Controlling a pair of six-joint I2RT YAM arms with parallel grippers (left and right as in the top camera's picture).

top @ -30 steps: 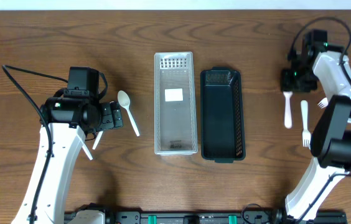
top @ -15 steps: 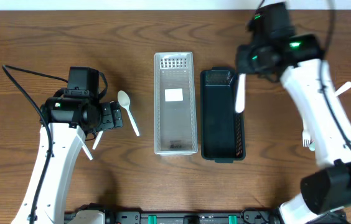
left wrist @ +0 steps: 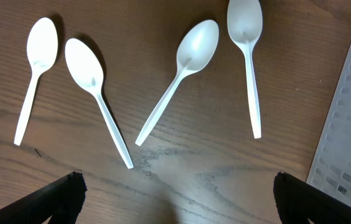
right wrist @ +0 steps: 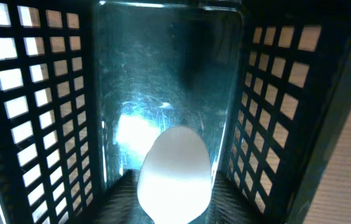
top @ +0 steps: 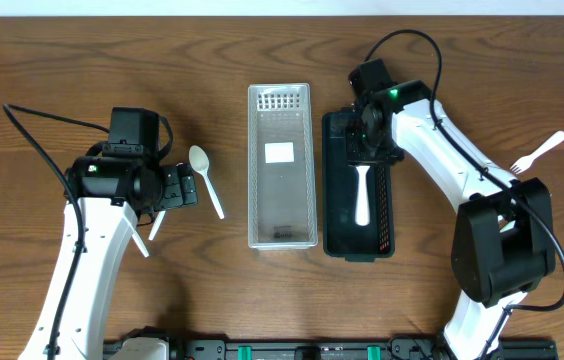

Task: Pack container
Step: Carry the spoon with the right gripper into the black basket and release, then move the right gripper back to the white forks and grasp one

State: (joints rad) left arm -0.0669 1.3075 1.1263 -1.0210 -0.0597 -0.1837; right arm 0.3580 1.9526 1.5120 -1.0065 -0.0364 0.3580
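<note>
A black lattice container point(top: 386, 190) stands beside a clear container point(top: 282, 200) at mid-table. My right gripper point(top: 370, 150) reaches into the black container's far end and is letting go of a white plastic utensil point(top: 362, 197) that lies lengthwise inside it. In the right wrist view the utensil's rounded end point(right wrist: 174, 177) sits between the fingers point(right wrist: 175, 211), above the container floor point(right wrist: 163, 81). My left gripper point(left wrist: 175, 202) is open and empty above several white spoons point(left wrist: 191, 68) on the wood. One spoon point(top: 207, 181) shows in the overhead view next to that gripper point(top: 177, 187).
A white fork point(top: 539, 153) lies at the far right of the table. The clear container's edge point(left wrist: 350, 124) shows at the right of the left wrist view. The right arm crosses the table right of the black container.
My right arm swung from the far right over to the black container, carrying the white utensil, which now lies inside it. The left arm has not moved.
</note>
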